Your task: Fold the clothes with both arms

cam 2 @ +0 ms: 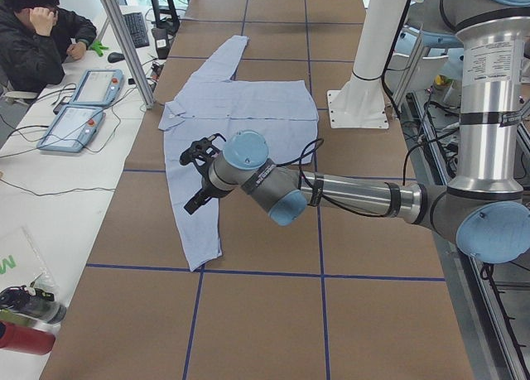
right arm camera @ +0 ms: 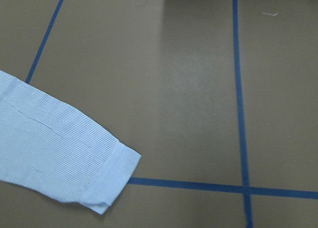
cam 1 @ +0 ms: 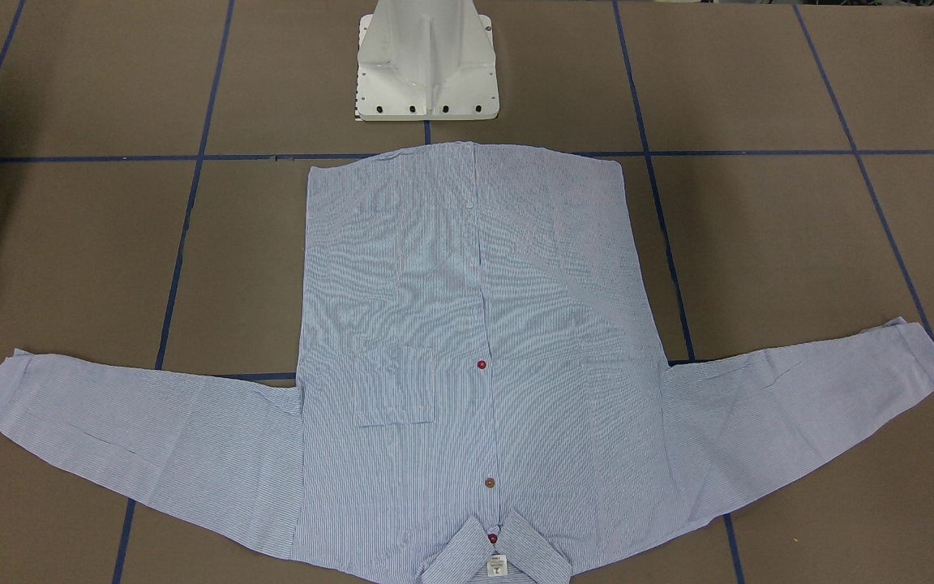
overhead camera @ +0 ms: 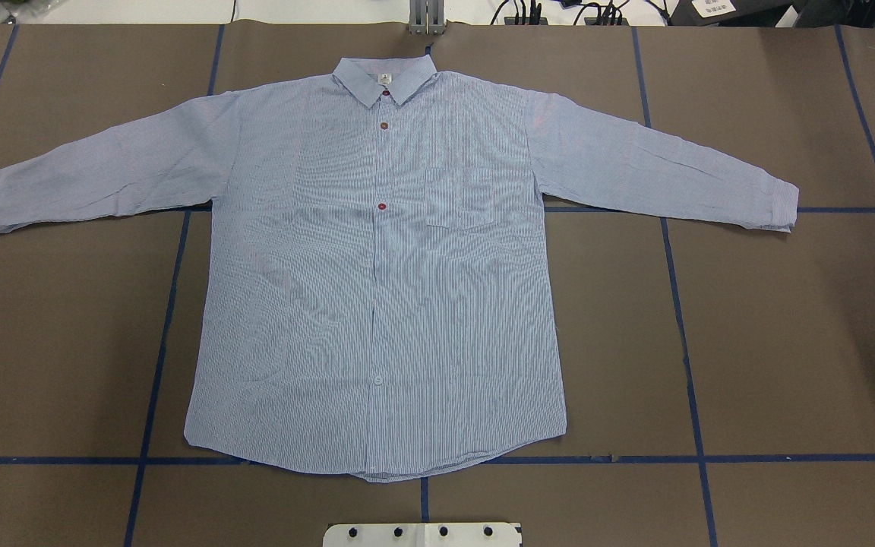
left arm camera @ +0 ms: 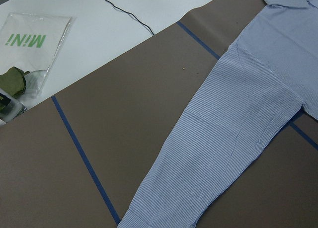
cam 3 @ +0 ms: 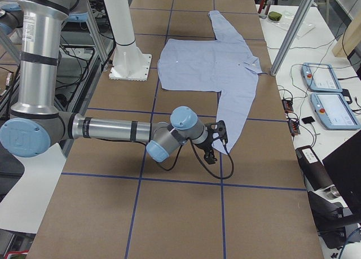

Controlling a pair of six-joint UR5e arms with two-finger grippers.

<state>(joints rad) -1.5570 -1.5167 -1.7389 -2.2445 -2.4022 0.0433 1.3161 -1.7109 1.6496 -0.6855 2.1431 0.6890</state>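
Brown table [overhead camera: 787, 342], crossed by blue tape lines [overhead camera: 684, 304], fills the scene. The left pincer [cam 2: 199, 181] shows only from the side, hanging over the sleeve [cam 2: 195, 223] on the robot's left. Its jaws stand wide apart and it has hold of nothing. The right pincer [cam 3: 216, 141] hangs by the cuff [right arm camera: 112, 181] of the other sleeve, and it is wide open too.

One shirt [overhead camera: 377, 289] lies flat and front-up in the middle of the table, both sleeves spread out to the sides. Its collar [overhead camera: 384, 76] is at the edge far from the robot, and its hem is just in front of the single white pedestal [cam 1: 426, 65]. It has one chest pocket [overhead camera: 460, 197]. Down the placket are two red buttons [overhead camera: 381, 206], one brown button [overhead camera: 383, 126] between them, and one white button [overhead camera: 378, 380] lower down.

On the white bench beside the table lies one clear bag [left arm camera: 37, 44] printed "MiNi"; what it holds cannot be made out. Two pendants [cam 2: 99, 86] rest on that bench, where one person [cam 2: 37, 40] sits.
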